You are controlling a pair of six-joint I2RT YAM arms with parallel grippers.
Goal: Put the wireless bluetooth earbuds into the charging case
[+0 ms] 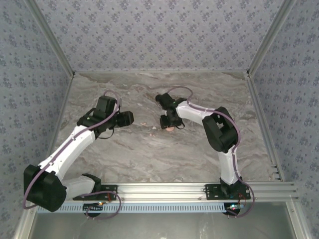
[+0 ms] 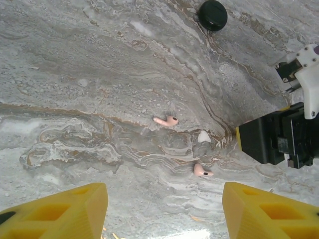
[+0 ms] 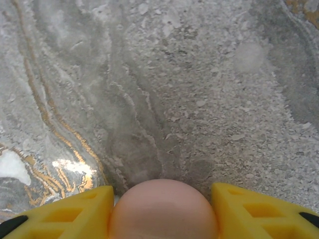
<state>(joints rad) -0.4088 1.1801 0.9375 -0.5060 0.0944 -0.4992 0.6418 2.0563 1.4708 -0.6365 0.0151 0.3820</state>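
Observation:
Two small pink earbuds lie on the marble table, one [image 2: 166, 120] farther off and one [image 2: 202, 171] nearer, both ahead of my left gripper [image 2: 164, 201]. That gripper hangs open above the table with nothing between its yellow fingers [image 2: 65, 211]. My right gripper [image 3: 162, 201] is half open around a smooth, rounded pink charging case [image 3: 162, 209], which fills the gap between its fingers just over the table. From above, the right gripper [image 1: 168, 122] is over the case [image 1: 170, 128] near the table's middle. The left gripper [image 1: 127, 118] faces it from the left.
A black round puck [image 2: 213, 14] sits on the table beyond the earbuds. The right arm's black wrist block [image 2: 271, 139] stands close to the right of the nearer earbud. Patterned walls [image 1: 30, 74] enclose the table on three sides, and an aluminium rail [image 1: 164, 189] runs along the near edge.

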